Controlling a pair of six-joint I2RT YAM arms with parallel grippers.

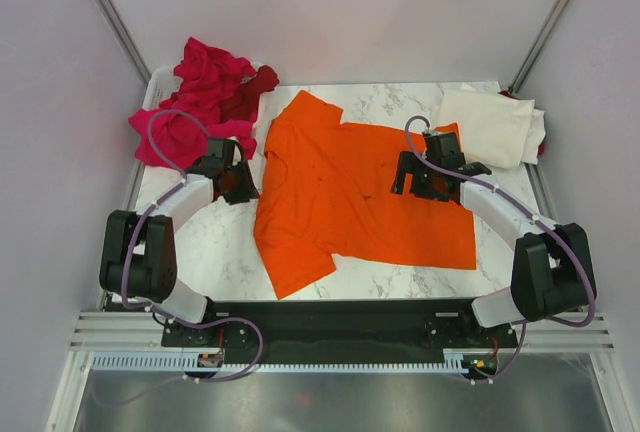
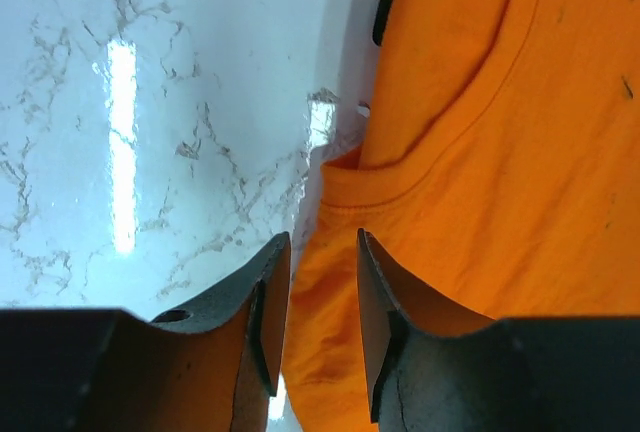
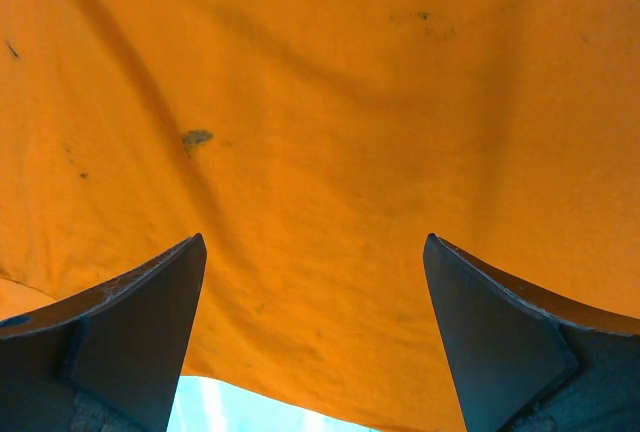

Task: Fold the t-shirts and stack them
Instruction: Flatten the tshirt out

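**Arm bases near, orange shirt between the grippers**

Bolted at the near edge of the table, both arms reach inward. The orange shirt lies spread mid-table, apparently laid out for folding. The left gripper stands narrow at the shirt's left edge by the collar, cloth between its jaws; whether it truly grips, I cannot tell. The right gripper hangs spread wide over the shirt's right side. Far left is a heap of pink shirts; far right lies a folded cream shirt.
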